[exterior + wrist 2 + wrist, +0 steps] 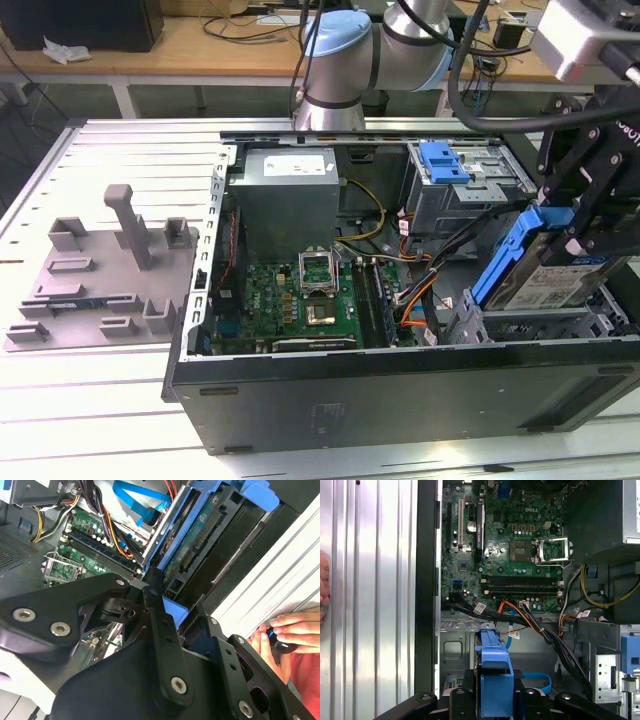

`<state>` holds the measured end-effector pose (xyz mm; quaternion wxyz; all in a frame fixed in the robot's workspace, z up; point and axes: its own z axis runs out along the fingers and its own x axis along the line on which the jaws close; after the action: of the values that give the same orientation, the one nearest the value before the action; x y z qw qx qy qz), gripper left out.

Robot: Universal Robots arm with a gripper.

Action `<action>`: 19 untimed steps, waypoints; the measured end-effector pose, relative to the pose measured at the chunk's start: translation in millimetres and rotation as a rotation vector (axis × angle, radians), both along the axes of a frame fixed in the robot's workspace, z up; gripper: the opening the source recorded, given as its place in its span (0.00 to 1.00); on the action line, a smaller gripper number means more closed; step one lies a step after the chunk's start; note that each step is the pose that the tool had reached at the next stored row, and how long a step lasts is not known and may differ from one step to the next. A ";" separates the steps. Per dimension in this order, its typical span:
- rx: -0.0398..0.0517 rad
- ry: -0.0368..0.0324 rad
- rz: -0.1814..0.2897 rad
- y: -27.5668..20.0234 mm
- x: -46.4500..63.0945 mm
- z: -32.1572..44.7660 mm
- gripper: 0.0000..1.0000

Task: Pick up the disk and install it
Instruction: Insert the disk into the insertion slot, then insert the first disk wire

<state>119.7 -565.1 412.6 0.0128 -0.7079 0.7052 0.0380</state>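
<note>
Over on the exterior view's left sits a grey plastic fixture [100, 270], then the open PC case [400, 385] with its motherboard [300, 300] in the middle, and at the right end the gripper [565, 225] is clamped onto the disk [550, 285], which hangs tilted just above the drive bay [530, 325], not seated.

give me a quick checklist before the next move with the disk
1. Grip: ok. The gripper is shut on the disk by its blue carrier frame.
2. Disk seated: not ok. It hangs tilted over the drive bay.
3. Cables clear of the bay: cannot tell.
4. Person's hand clear: ok. It rests on the table beside the computer case.
</note>
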 end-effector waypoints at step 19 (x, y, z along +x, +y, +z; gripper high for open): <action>-0.0001 -0.0009 0.000 -1.8 -0.7 -15.5 0.51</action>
<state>119.0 -566.9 397.0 0.0131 -0.7079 0.7051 0.0377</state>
